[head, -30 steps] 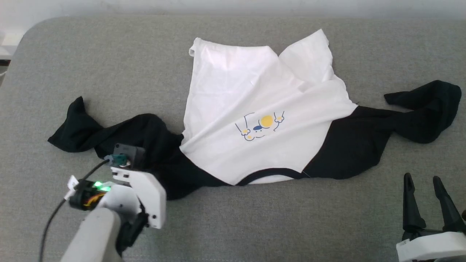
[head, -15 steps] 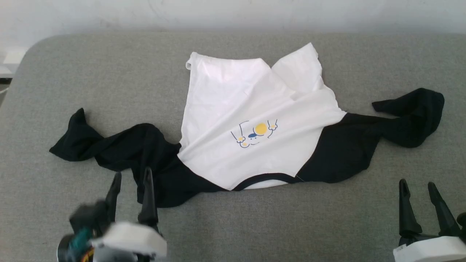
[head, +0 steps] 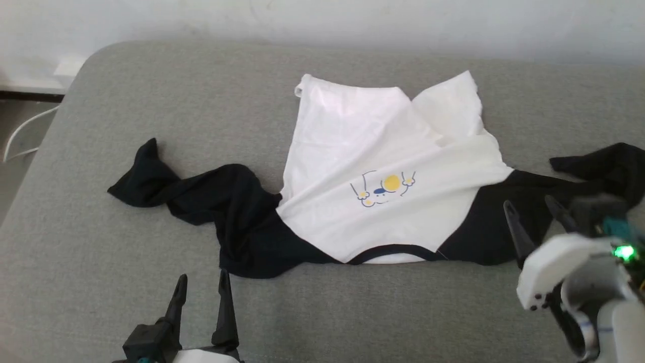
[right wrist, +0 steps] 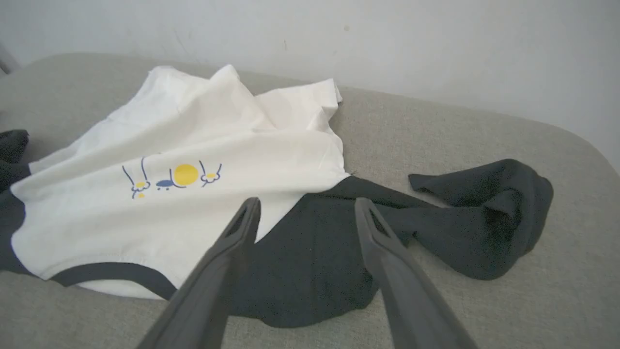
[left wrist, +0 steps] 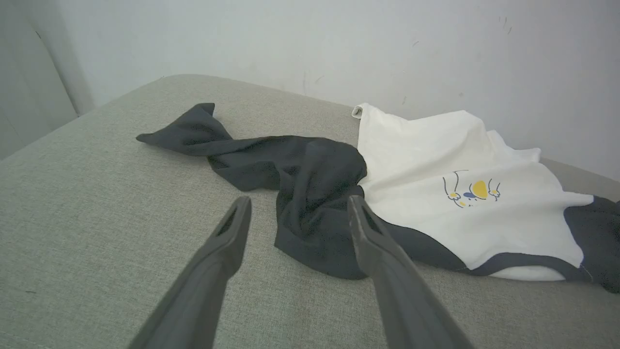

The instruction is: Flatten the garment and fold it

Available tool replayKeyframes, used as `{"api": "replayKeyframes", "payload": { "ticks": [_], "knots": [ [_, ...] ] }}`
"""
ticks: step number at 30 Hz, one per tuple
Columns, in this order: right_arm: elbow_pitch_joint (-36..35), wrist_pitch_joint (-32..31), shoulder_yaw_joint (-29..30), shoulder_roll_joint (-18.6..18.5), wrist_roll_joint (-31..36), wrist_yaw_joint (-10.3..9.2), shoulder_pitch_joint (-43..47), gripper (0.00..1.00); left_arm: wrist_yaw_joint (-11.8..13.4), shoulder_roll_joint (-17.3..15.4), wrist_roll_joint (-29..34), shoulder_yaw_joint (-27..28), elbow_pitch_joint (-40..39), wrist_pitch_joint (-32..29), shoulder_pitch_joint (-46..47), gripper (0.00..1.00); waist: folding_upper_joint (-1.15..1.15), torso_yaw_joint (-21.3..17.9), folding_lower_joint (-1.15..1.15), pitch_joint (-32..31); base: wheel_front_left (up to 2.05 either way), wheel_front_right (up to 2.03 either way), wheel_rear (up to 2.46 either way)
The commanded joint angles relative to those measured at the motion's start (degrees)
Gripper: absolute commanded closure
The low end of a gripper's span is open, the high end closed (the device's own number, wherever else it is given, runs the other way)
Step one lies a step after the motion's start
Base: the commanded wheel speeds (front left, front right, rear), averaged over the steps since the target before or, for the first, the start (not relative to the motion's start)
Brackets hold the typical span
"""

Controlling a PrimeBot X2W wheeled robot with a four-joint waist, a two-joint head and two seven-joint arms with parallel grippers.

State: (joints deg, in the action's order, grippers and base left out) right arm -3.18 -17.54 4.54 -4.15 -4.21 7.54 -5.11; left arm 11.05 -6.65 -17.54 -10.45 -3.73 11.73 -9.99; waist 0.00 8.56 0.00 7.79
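At right edge, garment [head: 383,146] sleeve cut off

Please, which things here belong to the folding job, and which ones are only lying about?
For the job: the garment, crumpled on the grey cushion; the left gripper, open, short of it; the right gripper, open, pointing at its black sleeve.
Only lying about: the wall; a white curved thing beside the cushion, too unclear to name.

Head above, wrists low, common garment [head: 383,151]
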Motion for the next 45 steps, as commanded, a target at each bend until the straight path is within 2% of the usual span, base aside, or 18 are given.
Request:
{"api": "replayKeyframes", "payload": {
  "ticks": [1,6,10,13,17,18,19,20,25,36,37,38,39,45],
  "knots": [
    [0.71,-3.09,-0.63,-1.72,0.33,-0.05,-1.62,0.0,-0.41,-0.13,0.55,-0.17,0.22,0.47,1.09,0.0,0.0,1.13,0.0,0.57,0.0,0.0,0.0],
    [5.65,-17.15,-4.72,-7.52,-1.48,-0.05,-7.06,0.0,-0.53,-0.47,1.56,-1.17,0.38,0.54,2.34,0.0,0.0,2.87,0.0,1.79,0.0,0.0,0.0],
    [11.11,-25.51,-6.12,-9.68,-4.56,-0.05,-10.84,0.0,-1.09,-0.13,1.43,-2.16,0.46,0.64,3.42,0.0,0.0,4.48,0.0,3.22,0.0,0.0,0.0],
    [14.83,-27.59,-6.36,-10.24,-4.83,-0.05,-13.69,0.0,-1.39,0.21,1.22,-2.76,0.68,0.82,4.3,0.0,0.0,5.57,0.0,4.45,0.0,0.0,0.0],
    [19.61,-27.3,-7.18,-10.48,-4.27,-0.05,-16.9,0.0,-1.83,0.43,1.03,-3.34,1.24,1.06,5.39,0.0,0.0,6.62,0.0,5.96,0.0,0.0,0.0],
    [20.49,-26.72,-7.28,-10.61,-4.17,-0.05,-17.62,0.35,-1.93,0.46,1.01,-3.47,1.42,1.11,5.66,0.0,0.0,6.88,0.0,6.27,0.0,0.0,0.0],
    [21.18,-25.82,-7.18,-10.64,-4.06,-0.05,-18.38,0.92,-2.01,0.47,0.99,-3.56,1.61,1.17,5.91,0.0,0.0,7.06,0.0,6.48,0.0,0.0,0.0],
    [21.83,-25.15,-7.12,-10.62,-4.04,-0.05,-19.09,1.0,-2.08,0.48,0.98,-3.63,1.78,1.23,6.11,0.0,0.0,7.2,0.0,6.6,0.0,0.0,0.0],
    [23.08,-21.44,-5.33,-10.97,-3.82,-0.05,-23.59,1.0,-2.51,0.42,0.93,-4.33,2.56,1.18,6.65,0.0,0.0,7.55,0.0,7.42,0.0,0.0,0.0],
    [29.03,-13.14,-1.69,-12.24,2.57,-0.05,-31.68,1.0,-4.05,1.18,0.64,-6.73,4.33,1.6,10.19,0.0,0.0,10.08,0.0,12.18,0.0,0.0,0.0],
    [29.86,-12.94,-1.32,-11.93,2.77,-0.05,-31.95,0.75,-4.11,1.25,0.58,-6.86,4.53,1.65,10.38,0.0,0.0,10.22,0.0,12.45,0.0,0.0,0.0],
    [30.69,-13.07,-0.81,-11.5,2.83,-0.05,-32.14,0.16,-4.17,1.3,0.51,-6.97,4.69,1.71,10.53,0.0,0.0,10.32,0.0,12.63,0.0,0.0,0.0],
    [31.43,-13.45,-0.54,-11.09,2.86,-0.05,-32.24,0.0,-4.21,1.33,0.45,-7.04,4.84,1.76,10.63,0.0,0.0,10.37,0.0,12.71,0.0,0.0,0.0],
    [34.67,-20.33,-1.29,-10.72,1.52,-0.05,-31.38,0.0,-4.42,1.4,0.0,-7.45,5.65,1.78,10.79,0.0,0.0,10.51,0.0,12.56,0.0,0.0,0.0]
  ]
}}
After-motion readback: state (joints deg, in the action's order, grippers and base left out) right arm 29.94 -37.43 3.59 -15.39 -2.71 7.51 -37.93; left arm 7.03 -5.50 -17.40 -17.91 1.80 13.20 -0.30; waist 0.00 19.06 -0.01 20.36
